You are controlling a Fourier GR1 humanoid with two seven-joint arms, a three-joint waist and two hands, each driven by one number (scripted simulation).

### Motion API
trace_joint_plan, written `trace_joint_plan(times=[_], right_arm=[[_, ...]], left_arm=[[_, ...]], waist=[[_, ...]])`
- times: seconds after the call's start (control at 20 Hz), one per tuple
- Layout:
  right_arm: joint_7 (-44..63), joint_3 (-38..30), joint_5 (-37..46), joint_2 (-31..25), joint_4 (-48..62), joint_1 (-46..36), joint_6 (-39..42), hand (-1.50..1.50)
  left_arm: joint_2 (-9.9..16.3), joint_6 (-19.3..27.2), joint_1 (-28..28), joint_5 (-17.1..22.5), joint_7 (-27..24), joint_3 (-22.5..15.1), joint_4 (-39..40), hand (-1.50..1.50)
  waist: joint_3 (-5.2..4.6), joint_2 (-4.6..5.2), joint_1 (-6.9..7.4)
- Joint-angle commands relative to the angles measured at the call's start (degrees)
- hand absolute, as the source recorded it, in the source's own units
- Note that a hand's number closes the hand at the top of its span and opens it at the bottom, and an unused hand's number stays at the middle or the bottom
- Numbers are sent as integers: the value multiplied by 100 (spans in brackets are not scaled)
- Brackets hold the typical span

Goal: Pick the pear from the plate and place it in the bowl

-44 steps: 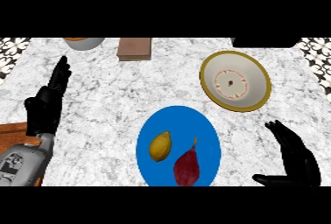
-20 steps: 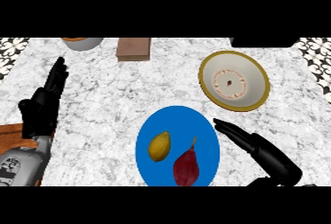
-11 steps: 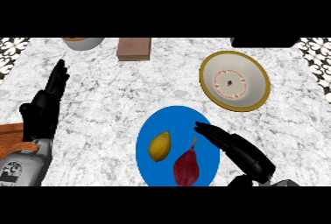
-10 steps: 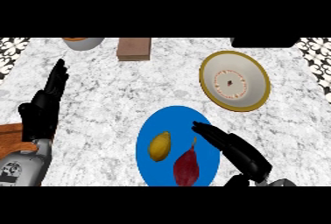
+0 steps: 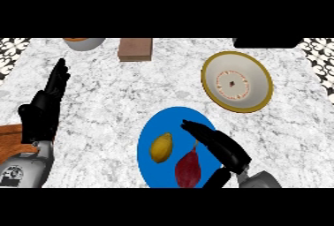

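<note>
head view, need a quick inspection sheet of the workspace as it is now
surface: marble counter
job's things: yellow lemon beside a dark red pear on the blue plate; bowl up right, nothing in it
clutter: brown block, small dish, wooden board
hands: right hand open over the plate, not on the pear; left hand open, resting at left
cables: nothing seen
surroundings: patterned tiles at the corners

The counter (image 5: 130, 88) has a white and grey marbled top; black-and-white patterned tiles (image 5: 14, 46) show at both upper corners; light is even.
</note>
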Motion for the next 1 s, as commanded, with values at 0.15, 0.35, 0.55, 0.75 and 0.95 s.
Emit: trace_joint_plan(times=[0.15, 0.35, 0.55, 0.75, 0.95], right_arm=[[-646, -243, 354, 363, 1183, -408, -128, -150], [-863, -42, 775, 232, 759, -312, -416, 150], [-698, -86, 980, 487, 622, -296, -397, 150], [-1148, -56, 1127, 705, 950, -84, -834, 150], [-1400, -280, 984, 664, 750, -144, -606, 150]], left_arm=[[-180, -335, -161, -100, 105, 236, 121, 0], [-268, -378, -156, -18, -418, 421, 564, 0], [-360, -365, -129, -344, 147, 340, -113, 0], [-390, -461, 167, -448, 62, 396, -353, 0], [-446, -630, 106, -388, -197, 613, 30, 0]], waist=[[0, 2, -2], [-1, 3, -25], [-1, -3, -16], [0, -4, -6], [-1, -2, -13]])
